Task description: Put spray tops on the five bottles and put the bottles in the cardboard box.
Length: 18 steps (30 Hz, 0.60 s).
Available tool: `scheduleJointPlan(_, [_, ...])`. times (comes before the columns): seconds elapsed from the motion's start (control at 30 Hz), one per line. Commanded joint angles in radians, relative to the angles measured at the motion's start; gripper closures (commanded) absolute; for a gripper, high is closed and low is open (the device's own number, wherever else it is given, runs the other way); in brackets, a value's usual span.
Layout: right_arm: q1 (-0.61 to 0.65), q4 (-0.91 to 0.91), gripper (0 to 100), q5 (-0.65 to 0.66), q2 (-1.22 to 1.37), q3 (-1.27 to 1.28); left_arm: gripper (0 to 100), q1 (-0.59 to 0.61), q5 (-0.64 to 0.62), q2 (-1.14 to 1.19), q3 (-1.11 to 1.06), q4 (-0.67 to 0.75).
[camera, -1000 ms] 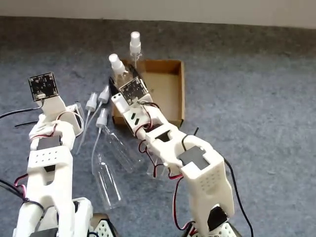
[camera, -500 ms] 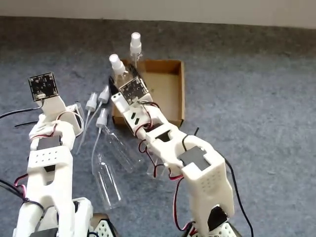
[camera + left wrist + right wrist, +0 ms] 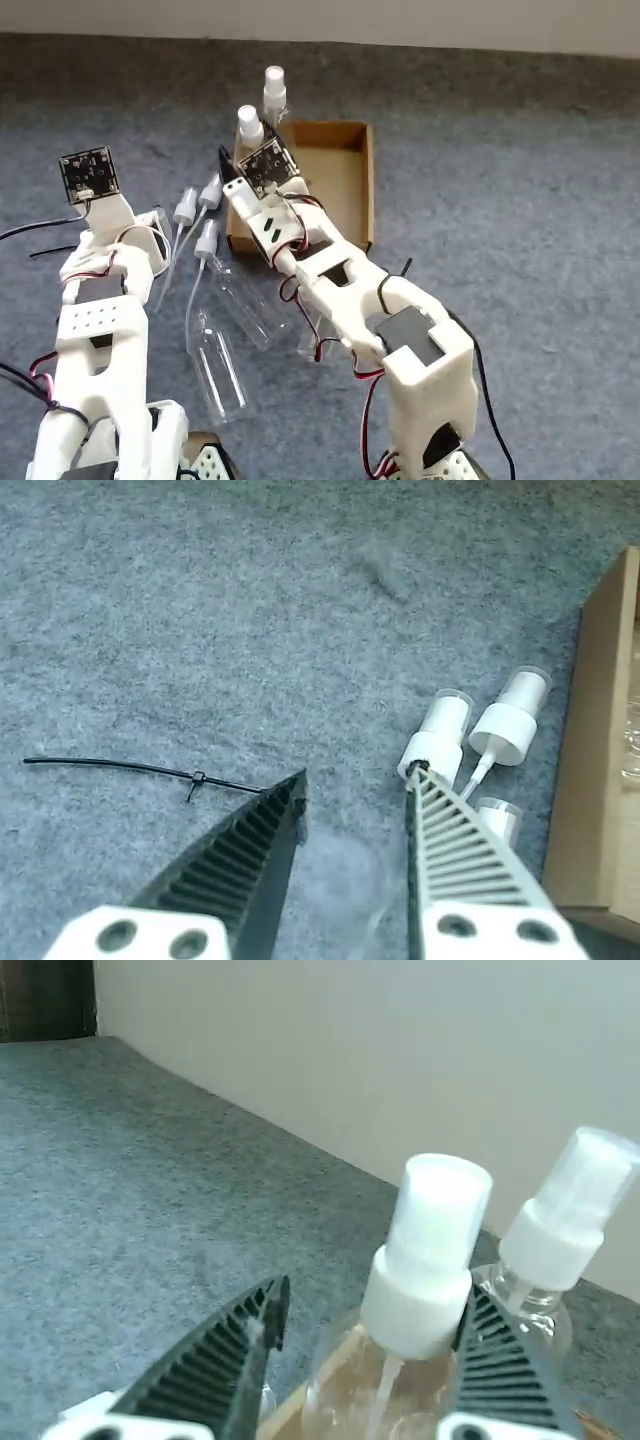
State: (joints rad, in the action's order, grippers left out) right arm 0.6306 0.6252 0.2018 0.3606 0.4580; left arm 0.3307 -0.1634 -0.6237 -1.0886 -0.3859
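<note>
An open brown cardboard box lies flat. At its 10 o'clock corner stand two clear plastic bottles wearing white spray tops, the far capped bottle and the near capped bottle. Two uncapped clear bottles lie on their sides at its 7 o'clock. Three loose white spray tops lie at its 9 o'clock.

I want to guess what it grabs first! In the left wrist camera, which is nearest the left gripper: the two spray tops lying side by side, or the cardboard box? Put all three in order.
Starting from the open left gripper:
1. Spray top, right by the gripper's white tip.
2. Second spray top, beside the first, on the box's side.
3. Cardboard box, beyond both tops.
</note>
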Motion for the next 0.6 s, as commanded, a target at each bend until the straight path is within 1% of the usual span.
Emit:
scheduleJointPlan(0.0, [-0.007, -0.007, 78.6, 0.008, -0.07, -0.018, 84, -0.016, -0.008, 0.002, 0.045, 0.018])
scheduleJointPlan(0.07, [-0.019, -0.013, 78.6, 0.008, -0.071, -0.018, 84, -0.016, -0.008, 0.002, 0.045, 0.018])
scheduleJointPlan(0.13, [-0.031, -0.061, 78.6, 0.008, -0.093, -0.021, 84, -0.016, -0.008, 0.002, 0.045, 0.018])
scheduleJointPlan(0.57, [-0.031, -0.349, 78.6, 0.008, -0.453, -0.021, 84, -0.016, -0.008, 0.002, 0.045, 0.018])
